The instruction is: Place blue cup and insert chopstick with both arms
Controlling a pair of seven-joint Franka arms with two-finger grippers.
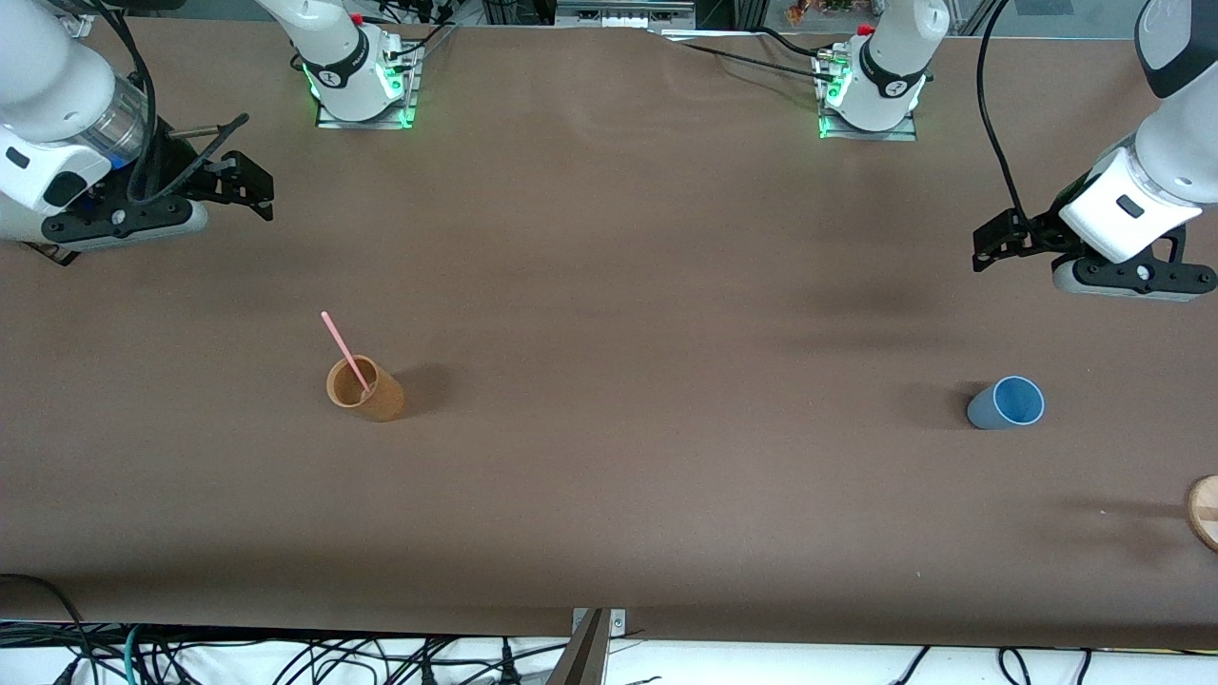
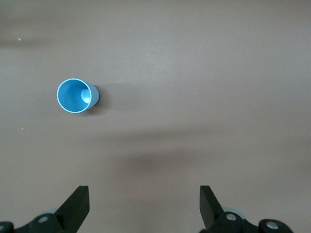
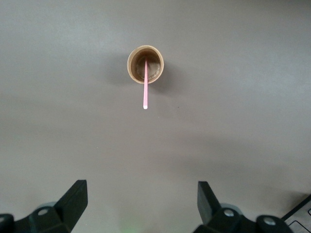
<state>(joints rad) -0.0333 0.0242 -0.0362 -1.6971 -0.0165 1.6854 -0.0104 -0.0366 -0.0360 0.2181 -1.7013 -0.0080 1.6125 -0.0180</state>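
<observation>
Right gripper (image 1: 249, 190) spread wide, nothing held, up over bare table toward right arm's end. Brown cup (image 1: 366, 388) well apart from it, upright, with chopstick (image 1: 344, 350) leaning inside. Risk: thin tilted stick slipping between pads, or cup tipping on pull-out. Plenty of open table between the 2 cups.

Blue cup (image 1: 1007, 401) upright, well apart from left gripper (image 1: 990, 249); that one also spread, holding nothing, over table at left arm's end. Risk: light tapered cup knocked over on approach. Wooden disc (image 1: 1205, 511) at table edge near cup, open table between.
</observation>
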